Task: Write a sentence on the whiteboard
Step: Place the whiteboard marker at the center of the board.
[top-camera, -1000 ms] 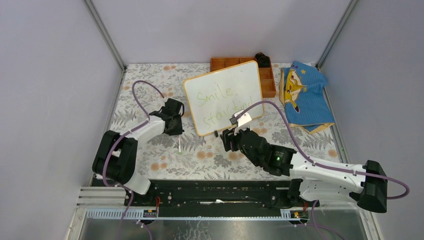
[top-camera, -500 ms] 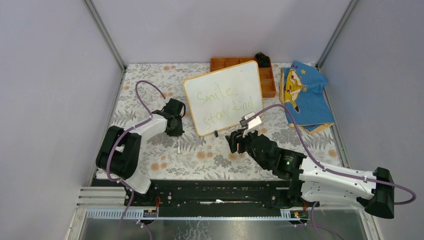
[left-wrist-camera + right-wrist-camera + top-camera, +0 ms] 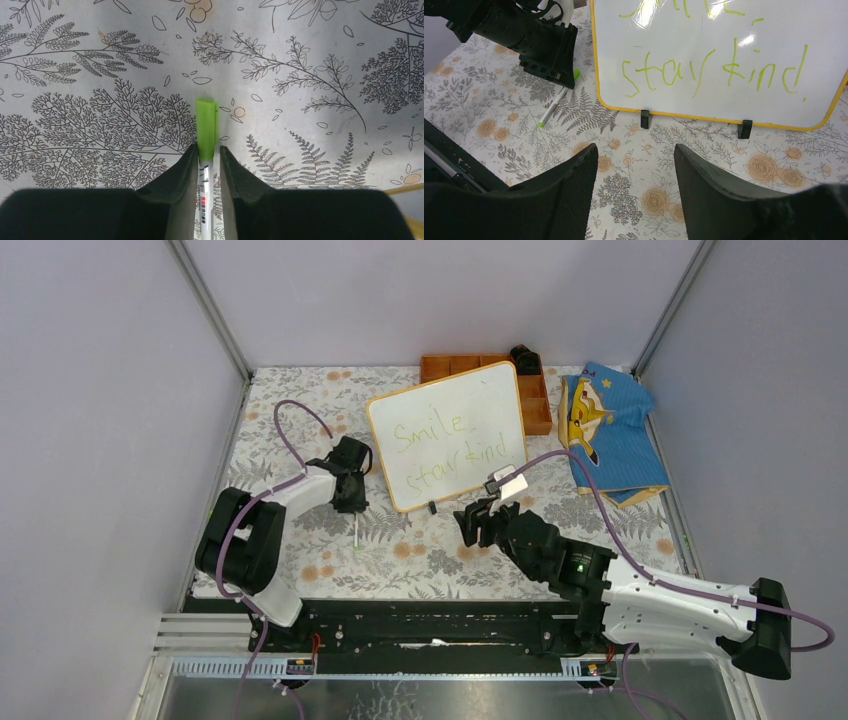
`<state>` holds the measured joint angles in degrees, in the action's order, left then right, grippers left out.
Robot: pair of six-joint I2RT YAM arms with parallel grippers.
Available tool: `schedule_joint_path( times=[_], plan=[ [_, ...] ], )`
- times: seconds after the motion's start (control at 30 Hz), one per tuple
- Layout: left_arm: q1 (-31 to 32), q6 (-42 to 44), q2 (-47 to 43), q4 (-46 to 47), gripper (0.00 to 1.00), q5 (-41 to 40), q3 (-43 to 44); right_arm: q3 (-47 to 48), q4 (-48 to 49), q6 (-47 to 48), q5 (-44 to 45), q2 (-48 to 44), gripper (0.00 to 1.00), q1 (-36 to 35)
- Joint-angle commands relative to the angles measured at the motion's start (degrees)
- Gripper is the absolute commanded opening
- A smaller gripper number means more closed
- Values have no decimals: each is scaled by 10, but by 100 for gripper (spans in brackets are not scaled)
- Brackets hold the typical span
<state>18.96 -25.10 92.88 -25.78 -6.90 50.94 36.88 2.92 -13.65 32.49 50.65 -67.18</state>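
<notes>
The whiteboard (image 3: pixel 450 435) stands tilted at mid-table, with "Smile stay kind" (image 3: pixel 447 447) written on it in yellow-green. The right wrist view shows its lower part (image 3: pixel 724 30) and the words "stay kind" (image 3: pixel 709 75). A white marker with a green cap (image 3: pixel 357 530) lies on the mat left of the board. My left gripper (image 3: pixel 349 502) points down over it. Its fingers (image 3: pixel 184 165) straddle the marker (image 3: pixel 206 130) with a thin gap on the right side. My right gripper (image 3: pixel 475 525) is open and empty, just in front of the board's near edge (image 3: pixel 636 155).
An orange compartment tray (image 3: pixel 538 405) sits behind the board with a black object (image 3: pixel 525 358) at its far end. A blue printed cloth (image 3: pixel 605 430) lies at the right. The board's black feet (image 3: pixel 644 118) rest on the floral mat.
My right arm has drawn back from the board toward the near right, uncovering "kind". My left gripper has shifted slightly nearer over the marker. The marker has moved slightly.
</notes>
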Motion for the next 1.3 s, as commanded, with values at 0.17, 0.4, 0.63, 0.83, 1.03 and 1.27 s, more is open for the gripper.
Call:
schedule_joint_path(
  times=[0.17,0.4,0.63,0.83,1.03,1.27],
  plan=[
    [-3,11,4,-13,32,-12,14,-4,15,6,19,-16,64,2],
    [-2,8,-11,-16,44,-13,9,-5,14,3,16,-15,64,2],
    [7,7,-17,-20,42,-17,6,-3,13,0,16,-13,64,2],
    [10,8,-13,-24,37,-20,7,-5,11,-4,14,-12,63,2],
    [12,9,-5,-26,33,-21,9,-6,10,-4,16,-14,63,2],
    [12,11,5,-27,31,-23,12,-18,12,-7,15,-16,63,2]
  ],
)
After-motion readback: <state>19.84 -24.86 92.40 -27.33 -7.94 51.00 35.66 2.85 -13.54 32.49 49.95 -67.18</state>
